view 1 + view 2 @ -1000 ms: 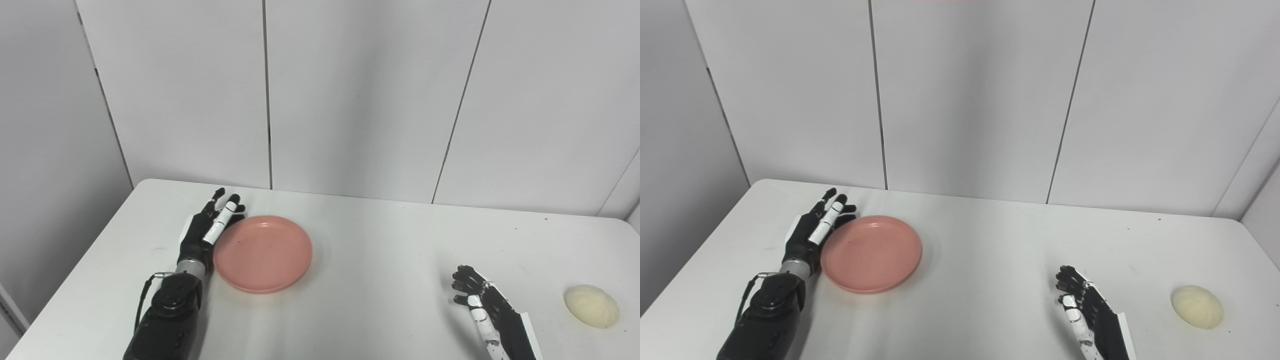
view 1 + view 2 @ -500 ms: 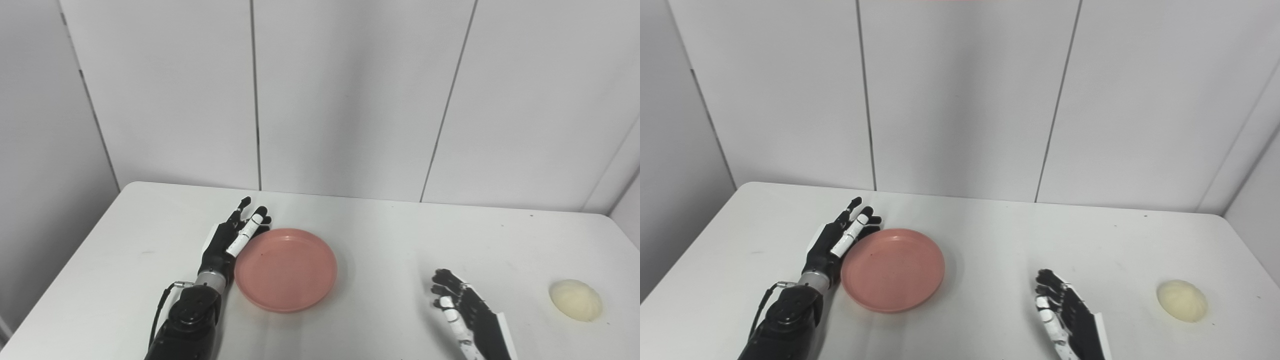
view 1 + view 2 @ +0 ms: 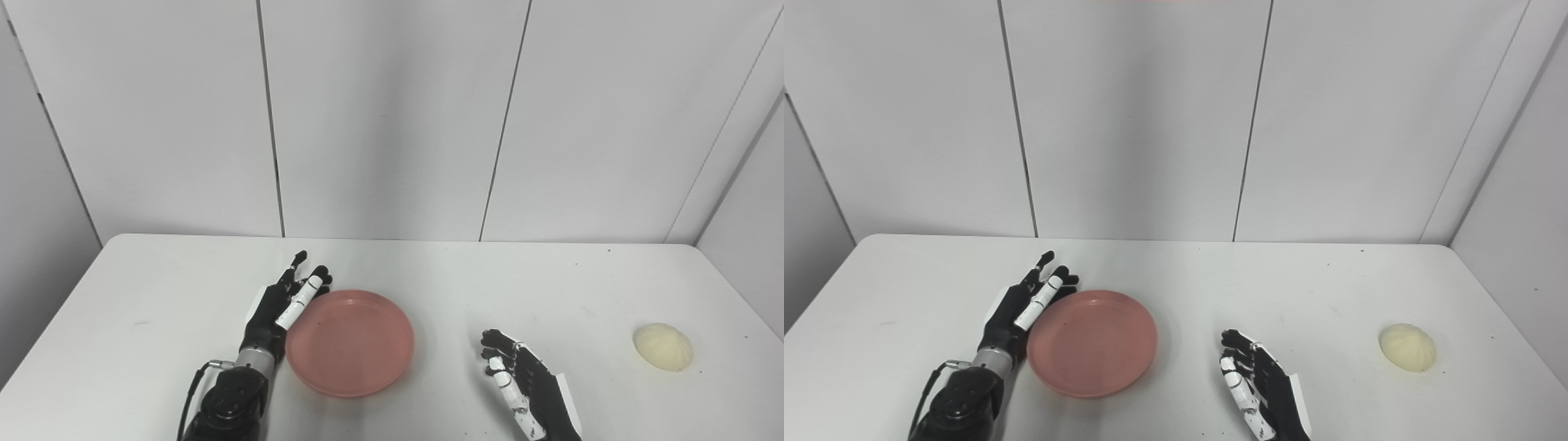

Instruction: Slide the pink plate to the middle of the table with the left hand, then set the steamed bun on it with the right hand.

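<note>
Pressing flat, fingers spread, vs the pink plate [image 3: 350,343] rim left of mid-table, left hand [image 3: 283,305] could ride over it (right hand [image 3: 523,386] open, idle; steamed bun [image 3: 663,346] far right).

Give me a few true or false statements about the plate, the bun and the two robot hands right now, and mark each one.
1. The steamed bun lies on the pink plate. False: it lies on the table, far to the right of the plate.
2. The left robot hand is against the plate's left rim. True.
3. The right robot hand holds the bun. False: it is open and empty, between plate and bun.
4. The plate is empty. True.
5. The left robot hand is clenched into a fist. False: its fingers are extended.
</note>
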